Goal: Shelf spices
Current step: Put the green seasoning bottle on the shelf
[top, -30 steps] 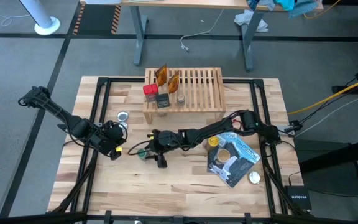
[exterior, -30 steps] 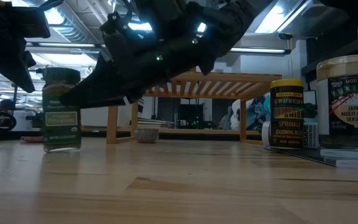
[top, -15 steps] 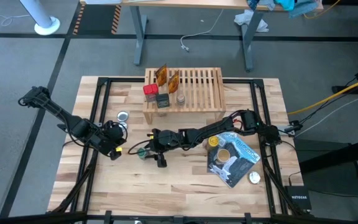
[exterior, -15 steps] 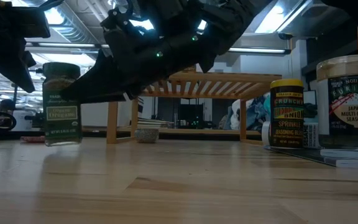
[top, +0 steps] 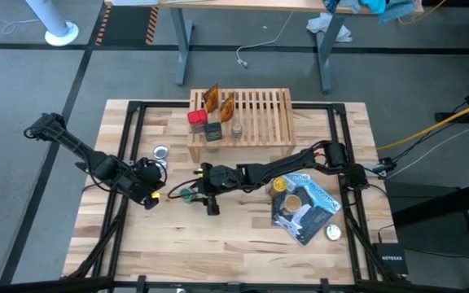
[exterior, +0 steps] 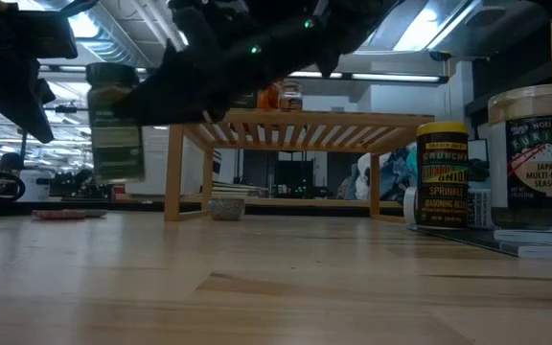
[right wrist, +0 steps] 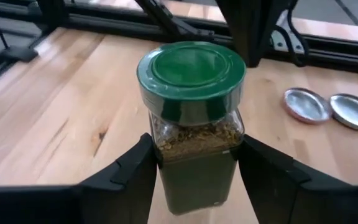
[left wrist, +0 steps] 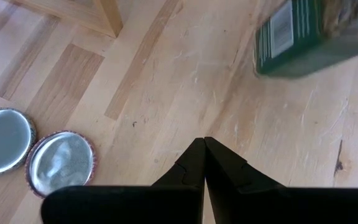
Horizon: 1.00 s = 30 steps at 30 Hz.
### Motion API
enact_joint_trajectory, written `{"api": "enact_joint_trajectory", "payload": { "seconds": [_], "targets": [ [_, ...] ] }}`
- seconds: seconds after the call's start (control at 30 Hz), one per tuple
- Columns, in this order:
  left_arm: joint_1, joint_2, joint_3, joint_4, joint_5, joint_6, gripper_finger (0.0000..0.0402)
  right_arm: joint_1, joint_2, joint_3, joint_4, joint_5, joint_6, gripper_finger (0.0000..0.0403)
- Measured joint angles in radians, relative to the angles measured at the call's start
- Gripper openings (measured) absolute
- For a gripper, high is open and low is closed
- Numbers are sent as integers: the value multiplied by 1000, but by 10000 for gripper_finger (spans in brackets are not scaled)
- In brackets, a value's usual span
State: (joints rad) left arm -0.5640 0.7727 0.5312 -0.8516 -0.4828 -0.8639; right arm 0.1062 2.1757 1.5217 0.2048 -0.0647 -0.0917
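Right claw [top: 187, 194]: clamped on green-capped spice jar [right wrist: 191, 118], held clear of table [top: 234, 244], near side of shelf [top: 255, 118]. Left claw [top: 155, 195]: closed, empty, left of jar, beside two silver discs [left wrist: 33, 149].

Your right arm reaches low across the table toward its left half, right gripper [right wrist: 194, 168] with both fingers [right wrist: 129, 171] pressed against the sides of the green-capped jar [right wrist: 192, 118], carried clear of the wood. Your left gripper [left wrist: 204, 163] waits near the table's left side, fingertips together.
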Motion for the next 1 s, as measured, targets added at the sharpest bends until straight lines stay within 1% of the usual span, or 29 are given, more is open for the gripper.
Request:
{"api": "enact_joint_trajectory", "payload": {
  "seconds": [0.2,0.63,0.8,1.0],
  "targets": [
    [0,0,0,1,0,0,1,-5,-54,0,-43,29,-28,208],
    [0,0,0,2,0,0,1,-57,-197,0,-172,40,-61,208],
    [0,0,0,1,0,0,1,-69,-264,0,-244,96,-98,208],
    [0,0,0,2,0,0,1,-80,-333,0,-322,128,-110,208]
  ]
}}
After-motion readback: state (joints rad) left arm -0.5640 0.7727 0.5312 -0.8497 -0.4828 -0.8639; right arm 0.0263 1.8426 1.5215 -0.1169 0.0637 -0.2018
